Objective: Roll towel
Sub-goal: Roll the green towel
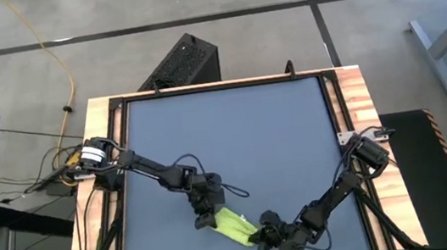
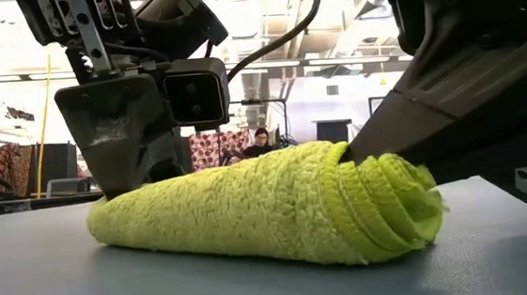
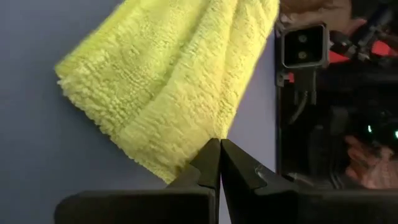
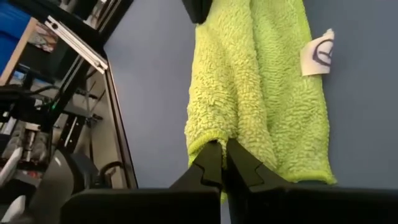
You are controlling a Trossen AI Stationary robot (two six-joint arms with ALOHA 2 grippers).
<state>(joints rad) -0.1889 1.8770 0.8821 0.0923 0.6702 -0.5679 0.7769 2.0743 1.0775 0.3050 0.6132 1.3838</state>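
Note:
The towel [image 1: 231, 225], a lime-green cloth wound into a loose roll, lies on the dark blue-grey mat [image 1: 233, 132] near the table's front edge. In the low view the towel [image 2: 268, 208] shows a spiral of layers at one end [image 2: 390, 203]. A white tag [image 4: 317, 53] sticks out from its side. My left gripper [image 1: 206, 216] is shut at the roll's left end. My right gripper [image 1: 263, 235] is shut at the spiral right end. My left gripper meets the roll's tapered left end [image 3: 186, 158] with its shut fingertips [image 3: 211, 155], slanting down from the table's left. Whether any cloth sits between the tips, I cannot tell. That end lies on the mat. My right gripper pinches cloth at the roll's spiral end [image 4: 208, 140] between its two fingers. It comes slanting down from the table's right and runs along the roll [image 2: 354, 159]. The roll rests on the mat.
The mat's wooden frame [image 1: 106, 139] runs round the table, with cables and a yellow cord [image 1: 65, 119] at the far left. A black box [image 1: 182, 62] stands beyond the far edge. People sit in the room behind [image 2: 261, 140].

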